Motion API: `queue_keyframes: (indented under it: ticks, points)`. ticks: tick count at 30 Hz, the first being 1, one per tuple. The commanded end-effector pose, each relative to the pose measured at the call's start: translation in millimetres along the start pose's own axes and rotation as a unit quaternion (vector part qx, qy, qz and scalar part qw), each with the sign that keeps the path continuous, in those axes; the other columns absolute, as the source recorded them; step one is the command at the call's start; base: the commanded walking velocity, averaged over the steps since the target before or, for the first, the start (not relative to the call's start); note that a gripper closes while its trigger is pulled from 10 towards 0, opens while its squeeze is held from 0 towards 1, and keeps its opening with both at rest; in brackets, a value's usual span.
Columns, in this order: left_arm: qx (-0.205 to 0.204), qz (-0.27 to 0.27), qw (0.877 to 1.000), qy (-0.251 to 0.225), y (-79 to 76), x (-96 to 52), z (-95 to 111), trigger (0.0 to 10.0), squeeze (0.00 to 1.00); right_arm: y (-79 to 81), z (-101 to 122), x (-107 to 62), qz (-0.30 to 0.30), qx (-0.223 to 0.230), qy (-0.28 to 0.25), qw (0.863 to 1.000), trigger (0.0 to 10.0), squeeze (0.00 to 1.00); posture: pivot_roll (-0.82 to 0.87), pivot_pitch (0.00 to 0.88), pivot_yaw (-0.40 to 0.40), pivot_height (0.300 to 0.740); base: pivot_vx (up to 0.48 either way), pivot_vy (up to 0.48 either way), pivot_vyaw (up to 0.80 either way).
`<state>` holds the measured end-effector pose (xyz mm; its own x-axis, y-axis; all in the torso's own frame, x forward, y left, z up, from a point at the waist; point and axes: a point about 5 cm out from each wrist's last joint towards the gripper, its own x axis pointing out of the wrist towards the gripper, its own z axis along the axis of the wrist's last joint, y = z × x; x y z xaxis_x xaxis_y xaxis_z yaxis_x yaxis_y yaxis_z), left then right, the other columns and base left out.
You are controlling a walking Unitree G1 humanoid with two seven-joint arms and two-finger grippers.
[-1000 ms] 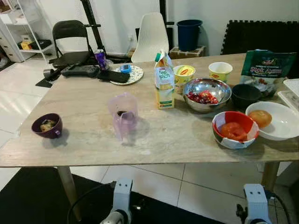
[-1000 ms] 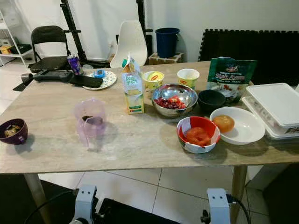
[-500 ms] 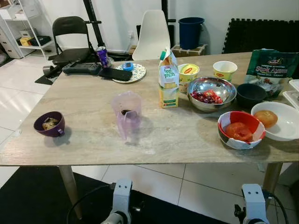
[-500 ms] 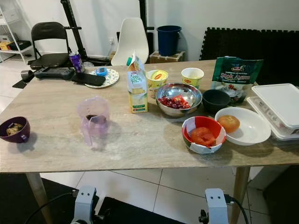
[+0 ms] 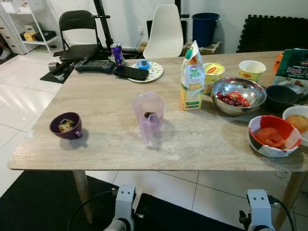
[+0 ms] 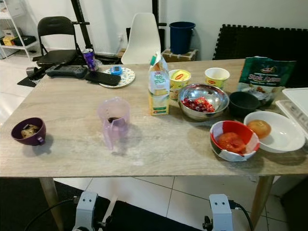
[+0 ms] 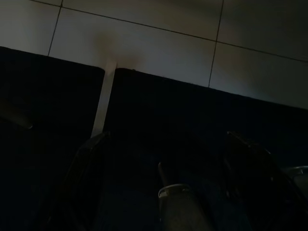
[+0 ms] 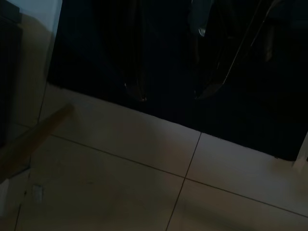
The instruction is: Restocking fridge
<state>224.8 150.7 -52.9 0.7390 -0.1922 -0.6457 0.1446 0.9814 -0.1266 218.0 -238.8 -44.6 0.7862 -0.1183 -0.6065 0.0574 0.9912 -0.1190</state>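
Groceries for restocking sit on the tabletop (image 5: 106, 139): juice carton (image 5: 193, 77) mid-table, steel bowl (image 5: 238, 94) just right of it, lilac pitcher (image 5: 148, 115) nearer the front edge, purple cup (image 5: 67, 126) far left. Left wrist view: left gripper (image 7: 168, 178) hangs released over dark mat (image 7: 53, 120). Right wrist view: right gripper (image 8: 171, 91) idle, fingers apart, above floor tiles (image 8: 110, 178).

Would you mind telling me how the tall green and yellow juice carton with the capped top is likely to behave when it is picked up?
The tall green and yellow juice carton stands narrow and upright, so a sideways nudge would probably tip it. Its top looks intact and capped, so tilting it probably would not spill the contents. The cardboard walls would likely give under a hard squeeze, so a moderate grip low on the body seems safest.
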Motion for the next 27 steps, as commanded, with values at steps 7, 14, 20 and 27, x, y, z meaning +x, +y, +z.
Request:
queue_keyframes:
  ticks: [7,14,20,27]
  points:
    - [0.010,0.005,1.000,0.017,4.7,-2.3,-7,10.0,0.00,-1.1,-8,-2.7,-0.001,0.003,0.013,1.000,10.0,0.00,-0.10,0.105,0.074,0.740,0.000,0.000,0.00]
    - [0.020,0.002,1.000,0.017,5.1,-2.4,-6,10.0,0.00,-10.1,-17,-7.3,0.035,-0.017,0.042,0.998,10.0,0.00,-0.09,0.101,0.082,0.740,0.000,0.000,0.00]
    - [0.033,-0.007,0.999,0.004,7.1,-2.6,-2,10.0,0.00,-41.1,-13,-24.5,0.233,-0.087,0.065,0.966,10.0,0.00,-0.09,0.104,0.092,0.740,0.000,0.000,0.00]
    - [0.034,-0.009,0.999,0.000,6.0,-1.1,3,10.0,0.00,-50.5,73,-44.9,0.386,-0.033,-0.091,0.917,10.0,0.00,-0.10,0.095,0.096,0.740,0.000,0.000,0.00]
